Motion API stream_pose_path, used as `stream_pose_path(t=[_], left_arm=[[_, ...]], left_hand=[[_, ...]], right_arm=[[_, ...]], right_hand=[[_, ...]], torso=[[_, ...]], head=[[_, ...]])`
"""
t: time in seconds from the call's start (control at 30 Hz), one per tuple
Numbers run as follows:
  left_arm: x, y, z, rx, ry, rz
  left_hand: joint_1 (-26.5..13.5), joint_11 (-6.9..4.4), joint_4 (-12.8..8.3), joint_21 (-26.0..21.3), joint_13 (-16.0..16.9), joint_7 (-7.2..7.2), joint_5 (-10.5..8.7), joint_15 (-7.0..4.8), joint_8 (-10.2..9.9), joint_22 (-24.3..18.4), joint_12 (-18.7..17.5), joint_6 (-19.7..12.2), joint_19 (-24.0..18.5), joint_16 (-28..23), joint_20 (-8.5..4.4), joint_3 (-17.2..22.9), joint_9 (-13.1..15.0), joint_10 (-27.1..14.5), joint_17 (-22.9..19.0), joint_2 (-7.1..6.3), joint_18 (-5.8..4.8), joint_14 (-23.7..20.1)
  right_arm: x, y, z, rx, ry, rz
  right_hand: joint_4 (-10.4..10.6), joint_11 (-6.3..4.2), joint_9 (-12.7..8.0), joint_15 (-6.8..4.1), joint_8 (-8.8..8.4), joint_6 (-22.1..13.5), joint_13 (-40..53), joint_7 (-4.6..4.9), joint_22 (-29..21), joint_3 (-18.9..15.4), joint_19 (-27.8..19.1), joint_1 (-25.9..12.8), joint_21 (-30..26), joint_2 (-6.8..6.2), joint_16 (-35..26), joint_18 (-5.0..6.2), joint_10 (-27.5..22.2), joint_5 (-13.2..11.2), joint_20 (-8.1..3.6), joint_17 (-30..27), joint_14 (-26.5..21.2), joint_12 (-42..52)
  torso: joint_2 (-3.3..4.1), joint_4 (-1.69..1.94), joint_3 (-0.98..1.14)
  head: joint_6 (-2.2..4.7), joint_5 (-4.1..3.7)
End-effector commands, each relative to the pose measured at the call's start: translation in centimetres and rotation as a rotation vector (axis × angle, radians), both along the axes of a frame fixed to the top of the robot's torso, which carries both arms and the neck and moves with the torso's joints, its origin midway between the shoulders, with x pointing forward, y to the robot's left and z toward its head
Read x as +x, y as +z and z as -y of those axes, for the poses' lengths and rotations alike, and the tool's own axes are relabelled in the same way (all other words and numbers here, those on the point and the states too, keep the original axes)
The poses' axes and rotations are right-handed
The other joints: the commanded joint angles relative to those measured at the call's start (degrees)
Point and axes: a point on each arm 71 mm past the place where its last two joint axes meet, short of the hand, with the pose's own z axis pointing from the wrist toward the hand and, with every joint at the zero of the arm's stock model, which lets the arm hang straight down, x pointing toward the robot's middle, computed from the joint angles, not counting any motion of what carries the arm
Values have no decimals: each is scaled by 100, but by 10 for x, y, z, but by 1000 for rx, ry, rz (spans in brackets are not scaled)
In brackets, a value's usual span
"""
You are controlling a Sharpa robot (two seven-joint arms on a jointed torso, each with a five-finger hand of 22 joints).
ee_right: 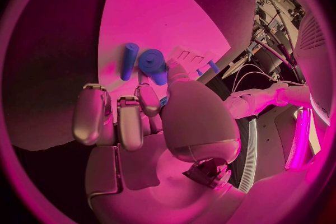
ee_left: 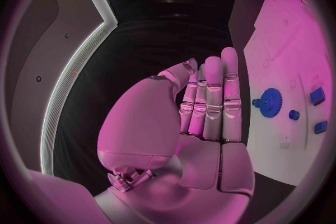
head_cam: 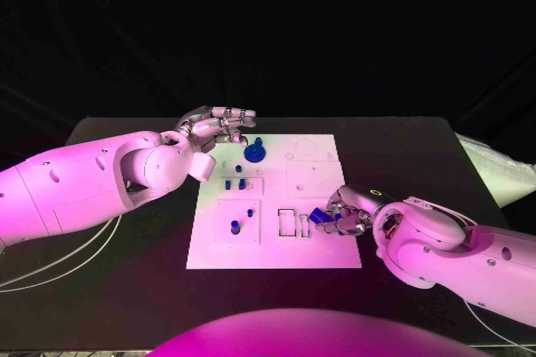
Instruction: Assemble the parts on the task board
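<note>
One board (head_cam: 318, 241) lies mid-desk (head_cam: 111, 279), bearing one gear (head_cam: 255, 152) and several small pegs (head_cam: 235, 226). The left robot hand (head_cam: 219, 125) hovers with its fingers together; the right robot hand (head_cam: 343, 217) pinches a blue part (head_cam: 320, 214).

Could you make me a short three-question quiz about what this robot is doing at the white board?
1. True or false: the left hand is holding the blue gear.
2. Which hand is down at the task board among small blue parts? A) left B) right C) neither
3. Fill in: the blue gear lies near the board's ___ edge, far or near from the robot.

Key
1. False. The left hand hovers beside the gear with its fingers straight and together, holding nothing.
2. B. The right hand is at the board's near right part, fingers curled around a blue part.
3. Far.
</note>
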Motion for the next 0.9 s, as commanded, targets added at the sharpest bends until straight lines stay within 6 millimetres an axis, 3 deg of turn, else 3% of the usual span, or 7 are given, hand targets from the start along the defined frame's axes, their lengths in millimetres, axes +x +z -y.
stream_pose_path(t=[0.03, 0.17, 0.47, 0.67, 0.9], left_arm=[[-1, 1, 2, -8, -22, 8], [-1, 1, 2, -8, -22, 7], [0, 1, 3, -9, -26, 5], [0, 1, 4, -10, -30, 5], [0, 1, 6, -12, -34, 5]], left_hand=[[-5, 10, -2, -43, 9, -5, 10, 2, 34, -17, 61, -37, 6, -28, 32, -44, -11, -55, -22, 63, 107, -37], [-5, 10, -2, -43, 9, -5, 10, 2, 34, -17, 61, -37, 6, -28, 32, -44, -11, -55, -22, 63, 107, -37], [-4, 9, -3, -43, 9, -5, 10, 2, 35, -17, 62, -38, 6, -28, 32, -44, -11, -56, -22, 64, 107, -37], [5, 9, -9, -46, 8, -5, 13, 1, 39, -20, 69, -41, 6, -27, 31, -40, -12, -64, -26, 72, 108, -41], [5, 9, -9, -46, 8, -5, 13, 1, 39, -20, 69, -41, 6, -27, 31, -40, -12, -64, -26, 72, 108, -41]], right_arm=[[-1, 1, 2, 38, -31, 32], [-5, 9, 2, 118, -52, 68], [-9, 27, -6, 222, -56, 98], [-9, 25, -16, 208, -27, 34], [-10, 17, -32, 170, 8, -60]], right_hand=[[-5, -63, 98, -57, 91, 83, 36, -47, 11, 82, 12, 181, 40, 128, 39, -87, 50, -80, -60, 508, 413, 28], [93, -81, 152, -74, 118, 115, 43, -67, 2, 93, 10, 102, 35, 189, 23, -86, 65, -34, -81, 480, 409, 12], [151, -93, 191, -86, 120, 105, 69, -78, -3, 101, 10, 70, 32, 198, 13, -86, 87, 48, -94, 463, 406, 13], [216, -92, 225, -88, 124, 101, 70, -76, 0, 85, 12, 13, 33, 181, 9, -87, 89, 97, -100, 456, 405, -2], [507, -126, 372, -113, 221, 201, 84, -123, -25, -22, 6, -249, 16, 196, -7, -82, 124, 235, -114, 431, 402, -31]], torso=[[1, -4, 6], [2, -7, 5], [3, -2, 7], [4, -6, 4], [1, 7, 0]], head=[[4, 5], [9, 6], [13, 1], [10, 17], [5, 23]])
